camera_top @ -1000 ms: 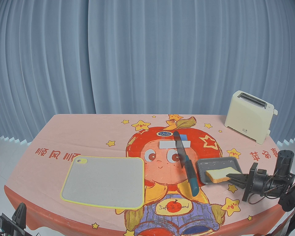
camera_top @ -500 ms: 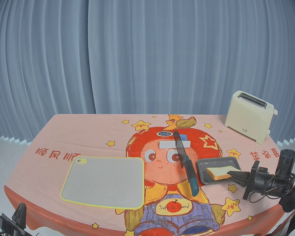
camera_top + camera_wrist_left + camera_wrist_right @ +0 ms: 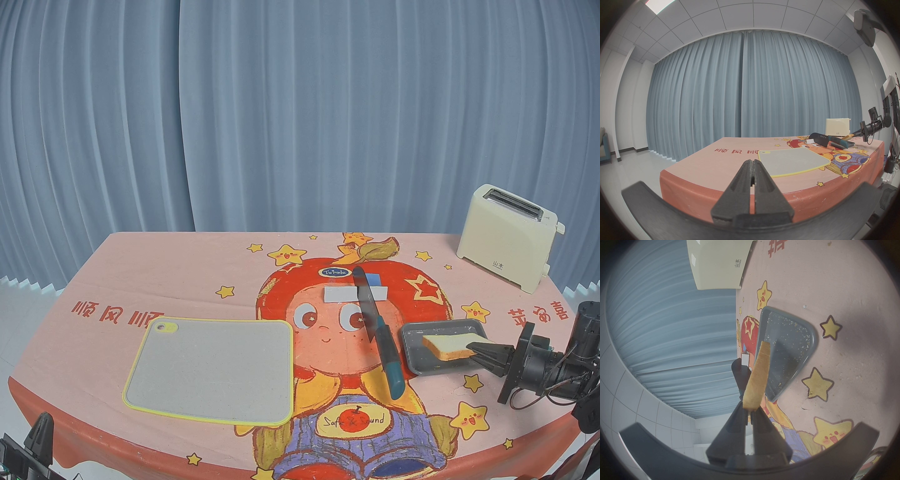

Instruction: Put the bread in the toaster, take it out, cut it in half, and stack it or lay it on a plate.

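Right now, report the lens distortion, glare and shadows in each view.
Head view: the curtain folds bow outward toward the sides, a wide-angle bend. Left wrist view: heavy fisheye with dark corners, and a bright ceiling light panel. Right wrist view: round dark border; the bread held in the right tool throws a shadow across the tray.

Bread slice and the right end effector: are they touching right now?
Touching. The right wrist view shows the right end effector shut on one edge of the bread slice, with no gap.
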